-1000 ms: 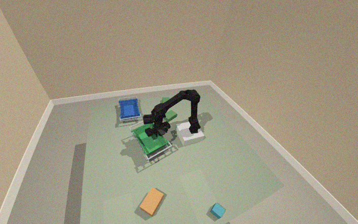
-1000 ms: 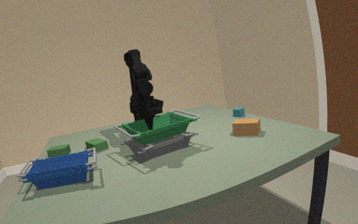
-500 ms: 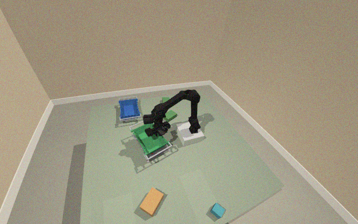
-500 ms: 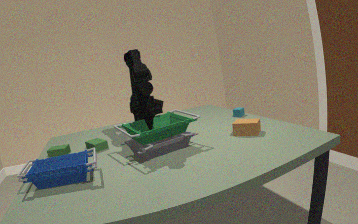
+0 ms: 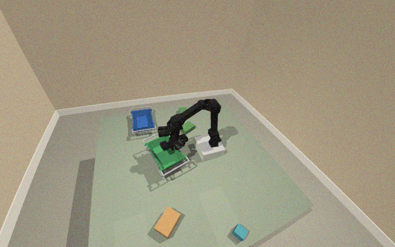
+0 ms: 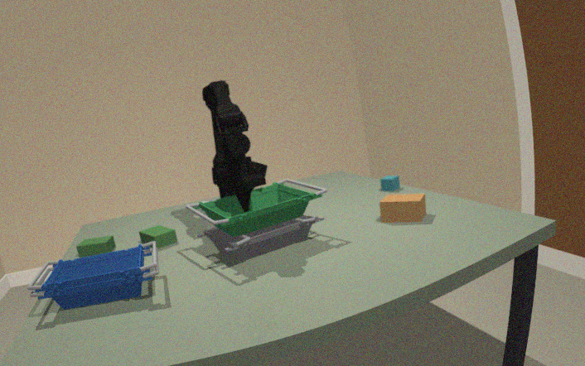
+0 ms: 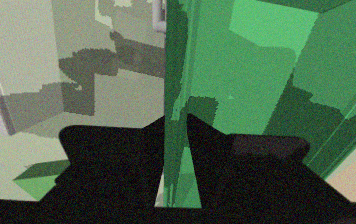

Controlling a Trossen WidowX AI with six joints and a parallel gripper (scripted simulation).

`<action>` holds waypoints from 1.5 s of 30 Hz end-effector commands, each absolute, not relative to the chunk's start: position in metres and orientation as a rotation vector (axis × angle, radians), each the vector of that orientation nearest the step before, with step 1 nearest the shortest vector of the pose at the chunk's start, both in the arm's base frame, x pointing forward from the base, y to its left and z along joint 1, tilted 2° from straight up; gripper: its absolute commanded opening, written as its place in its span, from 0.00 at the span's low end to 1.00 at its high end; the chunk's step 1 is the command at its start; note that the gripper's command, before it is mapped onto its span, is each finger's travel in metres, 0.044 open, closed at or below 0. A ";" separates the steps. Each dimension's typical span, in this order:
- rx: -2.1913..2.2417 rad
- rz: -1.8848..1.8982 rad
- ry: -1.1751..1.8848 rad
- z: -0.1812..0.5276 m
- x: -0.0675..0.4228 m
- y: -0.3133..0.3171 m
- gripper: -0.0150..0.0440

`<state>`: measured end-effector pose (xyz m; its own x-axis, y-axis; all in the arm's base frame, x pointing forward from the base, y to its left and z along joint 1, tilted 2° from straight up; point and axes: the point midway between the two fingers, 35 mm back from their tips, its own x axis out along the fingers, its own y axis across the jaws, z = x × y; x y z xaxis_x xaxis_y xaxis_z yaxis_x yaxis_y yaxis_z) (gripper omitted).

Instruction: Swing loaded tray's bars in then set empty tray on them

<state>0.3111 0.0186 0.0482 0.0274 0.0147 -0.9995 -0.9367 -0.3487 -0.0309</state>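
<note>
The empty green tray (image 5: 172, 160) (image 6: 268, 219) (image 7: 260, 75) is over the grey tray (image 6: 280, 236), right way up and nearly level. Its own wire bars stick out at both ends. My gripper (image 6: 245, 209) (image 7: 179, 117) is shut on one long side wall of the green tray; in the top view its tips are hard to make out. The grey tray stands on the table, mostly hidden under the green one. Its load is hidden in the exterior view. A wire bar (image 6: 239, 244) shows at its left end; how far the bars lie inward, and whether the trays touch, I cannot tell.
A blue tray (image 5: 142, 119) (image 6: 99, 282) with wire bars stands beside the pair. Two green blocks (image 5: 188, 127) (image 6: 158, 236) lie near the arm. An orange block (image 5: 167, 221) (image 6: 402, 209) and a small teal block (image 5: 240, 231) (image 6: 389, 183) lie farther off.
</note>
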 end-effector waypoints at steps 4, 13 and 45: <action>-1.462 1.475 1.019 0.041 0.304 0.017 0.25; -1.462 1.475 1.019 0.041 0.304 0.017 0.25; -1.462 1.475 1.019 0.041 0.304 0.017 0.98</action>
<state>0.3049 0.0173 0.0414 -0.0037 0.0064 -1.0000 -0.9371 -0.3490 0.0013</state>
